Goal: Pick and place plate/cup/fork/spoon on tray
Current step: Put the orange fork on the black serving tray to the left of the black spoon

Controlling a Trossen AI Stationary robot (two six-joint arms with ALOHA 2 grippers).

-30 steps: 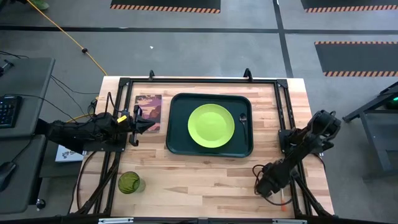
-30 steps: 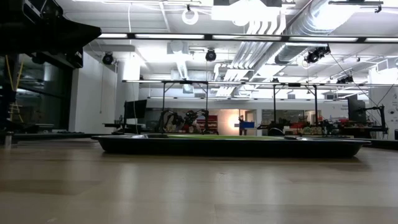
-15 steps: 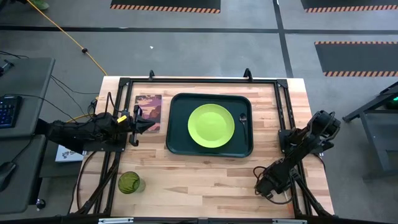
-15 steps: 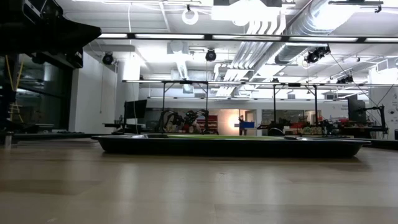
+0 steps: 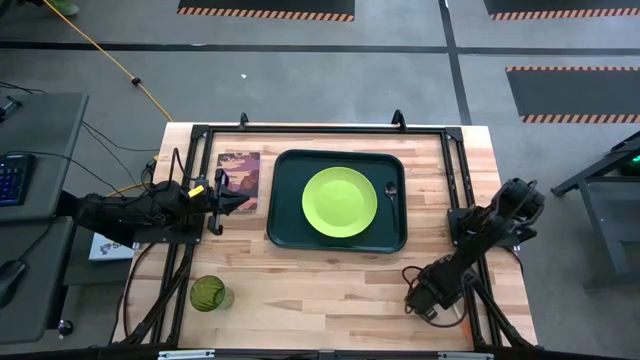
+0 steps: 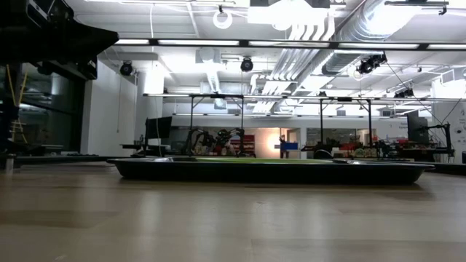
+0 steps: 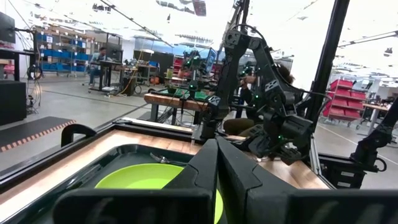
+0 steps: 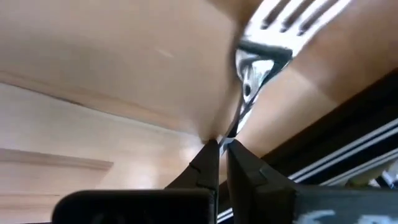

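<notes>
The dark tray (image 5: pixel 283 232) lies mid-table. On it rest the lime-green plate (image 5: pixel 339 202) and, beside the plate on the right, the spoon (image 5: pixel 391 193). The green cup (image 5: pixel 210 294) stands on the wood near the front left. My right gripper (image 5: pixel 428 300) is low over the table's near right corner, shut on the fork (image 8: pixel 252 81). Only a bit of the fork's orange handle (image 5: pixel 461 313) shows in the high view. My left gripper (image 5: pixel 238 201) waits shut, left of the tray over a picture card. My right gripper pinches the fork's thin metal stem (image 8: pixel 235 127) between its two fingertips, just below the tines (image 8: pixel 292 22). The fingers lie roughly along the stem, which runs on past the tips to the tines. Whether the fork is clear of the wood I cannot tell.
A picture card (image 5: pixel 240 170) lies left of the tray under my left gripper. Black frame rails (image 5: pixel 455 170) run along the table's sides. Bare wood stretches along the near edge between cup and right arm.
My right gripper has shut on the fork at the near right corner and shifted slightly toward the table's left edge. The orange handle shows less beside it than before.
</notes>
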